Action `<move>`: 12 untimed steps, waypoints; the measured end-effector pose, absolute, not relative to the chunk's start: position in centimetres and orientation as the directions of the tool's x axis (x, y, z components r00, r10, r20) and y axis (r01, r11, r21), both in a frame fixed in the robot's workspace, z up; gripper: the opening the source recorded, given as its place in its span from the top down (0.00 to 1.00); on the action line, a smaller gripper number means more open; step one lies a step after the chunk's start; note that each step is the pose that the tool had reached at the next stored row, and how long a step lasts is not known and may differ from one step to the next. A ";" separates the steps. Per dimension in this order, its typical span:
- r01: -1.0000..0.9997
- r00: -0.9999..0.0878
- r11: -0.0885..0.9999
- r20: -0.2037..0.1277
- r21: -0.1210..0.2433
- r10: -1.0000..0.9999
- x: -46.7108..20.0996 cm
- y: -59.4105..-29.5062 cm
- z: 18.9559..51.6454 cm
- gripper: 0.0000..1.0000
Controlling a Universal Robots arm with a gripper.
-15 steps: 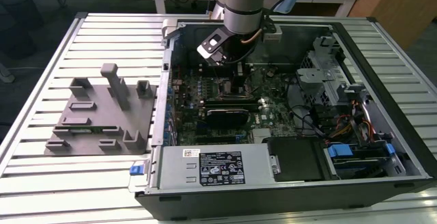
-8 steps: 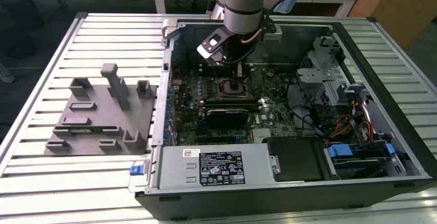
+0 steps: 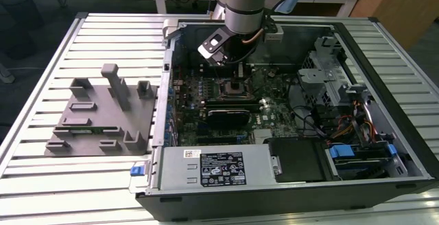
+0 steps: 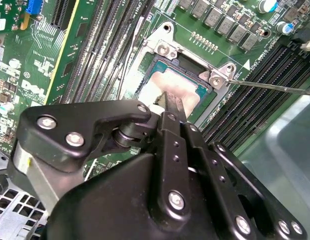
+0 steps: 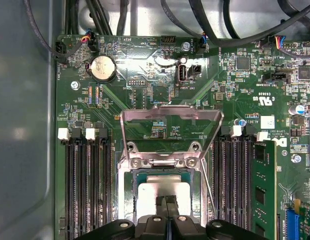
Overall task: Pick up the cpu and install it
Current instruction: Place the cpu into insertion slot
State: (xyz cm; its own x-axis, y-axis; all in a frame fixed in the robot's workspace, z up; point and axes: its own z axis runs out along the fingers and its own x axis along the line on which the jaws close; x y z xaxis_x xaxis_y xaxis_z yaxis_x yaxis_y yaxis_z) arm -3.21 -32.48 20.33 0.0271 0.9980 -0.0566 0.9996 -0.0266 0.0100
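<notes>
Status: cpu (image 5: 147, 192) lies seated in the motherboard socket (image 5: 130, 172) beneath your end effector (image 5: 167, 199), fingers pressed together over its lid, and the load plate (image 5: 170, 116) stands open, so you've got placement looking done, clamping not yet.

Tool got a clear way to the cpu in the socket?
Likely yes: the load plate stands open, nothing covers the cpu, and the tool is already right at its lid.
</notes>
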 end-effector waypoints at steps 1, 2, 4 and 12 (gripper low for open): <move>1.000 0.027 -0.027 -0.057 0.014 0.998 -3.2 -32.5 20.3 0.89; 0.999 0.028 -0.027 -0.057 0.023 0.998 -3.3 -32.5 20.3 0.89; 0.999 0.029 -0.027 -0.056 0.037 0.998 -3.3 -32.5 20.3 0.89; 0.999 0.029 -0.027 -0.056 0.040 0.998 -3.6 -32.5 20.1 0.89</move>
State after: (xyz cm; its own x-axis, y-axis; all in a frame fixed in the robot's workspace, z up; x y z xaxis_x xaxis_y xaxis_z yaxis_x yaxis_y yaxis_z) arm -3.65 -32.48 20.09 0.0288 0.9980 -0.0559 0.9988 -0.0265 0.0405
